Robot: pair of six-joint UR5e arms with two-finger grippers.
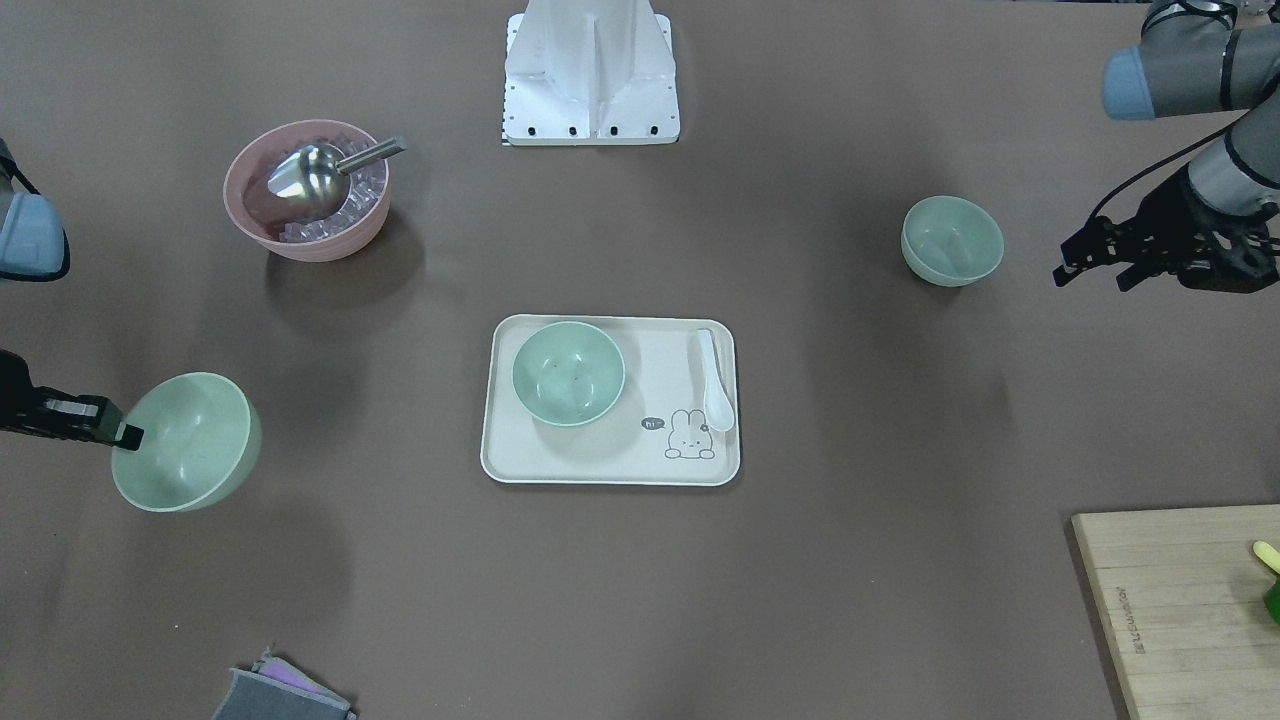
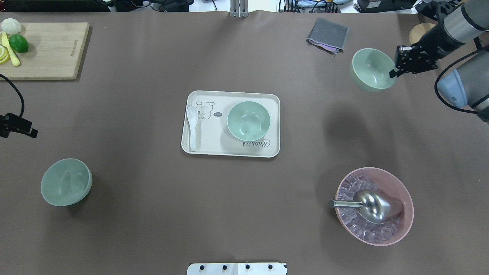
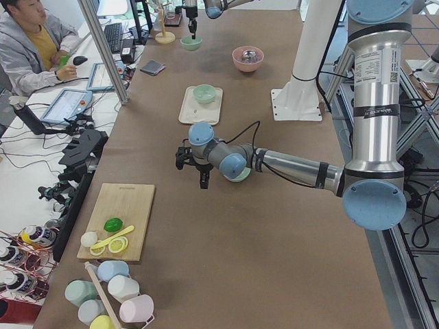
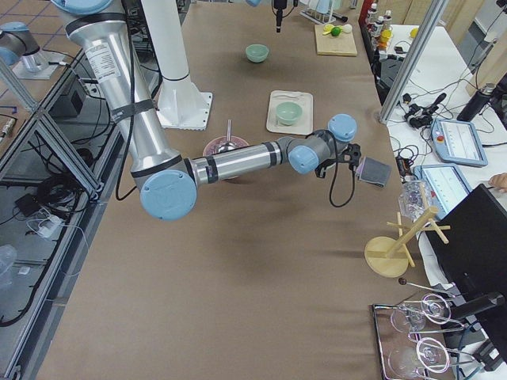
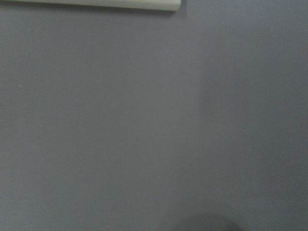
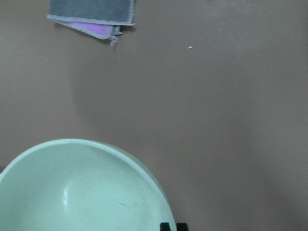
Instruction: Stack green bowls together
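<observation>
Three pale mint-green bowls show. One green bowl (image 1: 568, 372) (image 2: 248, 120) sits on the cream tray (image 1: 610, 465) (image 2: 214, 147). A second (image 1: 952, 240) (image 2: 66, 182) stands alone on the table on my left side. My right gripper (image 1: 127, 435) (image 2: 393, 72) is shut on the rim of the third bowl (image 1: 185, 455) (image 2: 371, 68) (image 6: 82, 192) and holds it above the table, slightly tilted. My left gripper (image 1: 1092, 275) (image 2: 28, 131) is open and empty, hovering apart from the second bowl.
A pink bowl (image 1: 245, 220) (image 2: 407, 225) with ice and a metal scoop (image 1: 310, 175) stands on my right side. A white spoon (image 1: 715, 385) lies on the tray. There is a folded grey cloth (image 2: 327, 34) (image 6: 91, 12) and a wooden board (image 2: 46, 49) with limes.
</observation>
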